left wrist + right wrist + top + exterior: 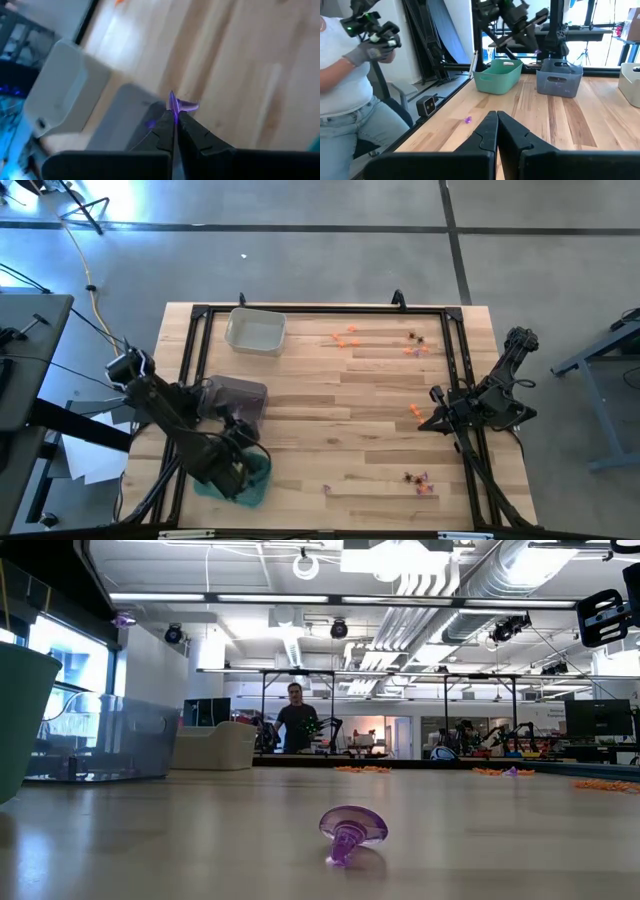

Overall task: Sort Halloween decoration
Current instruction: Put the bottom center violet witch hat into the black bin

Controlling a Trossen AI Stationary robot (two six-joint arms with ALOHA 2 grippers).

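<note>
Purple trinket point(181, 105) pinched in left gripper point(175, 114)

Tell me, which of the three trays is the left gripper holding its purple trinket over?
The grey tray in the middle. The left gripper, shut on the purple trinket, is above it; the green tray and the clear tray sit on either side.

Tabletop point(330, 400) middle bare, wide passage between arms. Obstacles on left side: white tray point(255, 331) at far edge, grey tray point(238, 398) and green tray point(255, 478) close together under left arm. Small trinket clusters point(415, 345) scattered right side.
</note>
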